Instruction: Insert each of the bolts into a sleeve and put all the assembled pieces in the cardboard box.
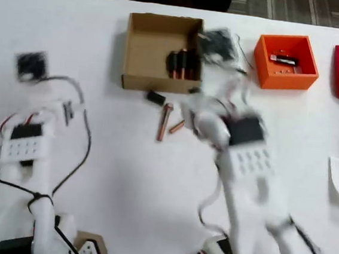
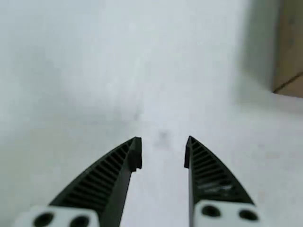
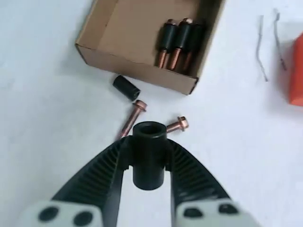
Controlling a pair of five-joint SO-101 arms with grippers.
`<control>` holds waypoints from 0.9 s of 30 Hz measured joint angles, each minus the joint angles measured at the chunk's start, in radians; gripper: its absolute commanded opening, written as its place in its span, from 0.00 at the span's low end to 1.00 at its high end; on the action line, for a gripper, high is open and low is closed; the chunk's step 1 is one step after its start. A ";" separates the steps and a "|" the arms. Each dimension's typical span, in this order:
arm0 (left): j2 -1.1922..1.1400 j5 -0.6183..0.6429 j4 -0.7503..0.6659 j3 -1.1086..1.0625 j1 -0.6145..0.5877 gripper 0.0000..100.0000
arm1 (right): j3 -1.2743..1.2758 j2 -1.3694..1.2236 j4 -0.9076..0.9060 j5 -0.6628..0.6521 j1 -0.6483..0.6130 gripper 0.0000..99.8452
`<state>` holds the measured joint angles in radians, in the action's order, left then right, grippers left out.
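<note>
cardboard box: 3 assembled pieces | loose bolts: 2 | sleeves: 2

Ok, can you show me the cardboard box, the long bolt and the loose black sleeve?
cardboard box (image 3: 118,59), right wrist view, front wall.
long bolt (image 3: 130,119), right wrist view, shank.
loose black sleeve (image 3: 126,88), right wrist view, side.

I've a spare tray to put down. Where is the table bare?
Bare: table between the left arm and right arm, also left of the cardboard box. Crowded: before the box, with loose sleeve, bolts and right gripper.
</note>
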<state>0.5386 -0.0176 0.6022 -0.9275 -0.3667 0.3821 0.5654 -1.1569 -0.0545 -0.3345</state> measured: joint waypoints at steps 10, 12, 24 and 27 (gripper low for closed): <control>-0.153 -0.026 0.301 0.437 0.393 0.18 | 0.100 0.448 0.132 0.092 0.351 0.02; -0.279 -0.026 0.351 0.528 0.454 0.18 | 0.100 0.477 0.172 0.114 0.427 0.02; -1.082 -0.310 0.790 1.436 0.740 0.18 | 0.031 0.489 0.290 0.130 0.661 0.02; -1.246 -0.281 0.861 1.651 0.746 0.18 | 0.031 0.489 0.288 0.130 0.667 0.02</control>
<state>-0.7073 -0.2984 1.4630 0.7234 0.3790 0.4127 1.0549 -0.8684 0.0760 0.3330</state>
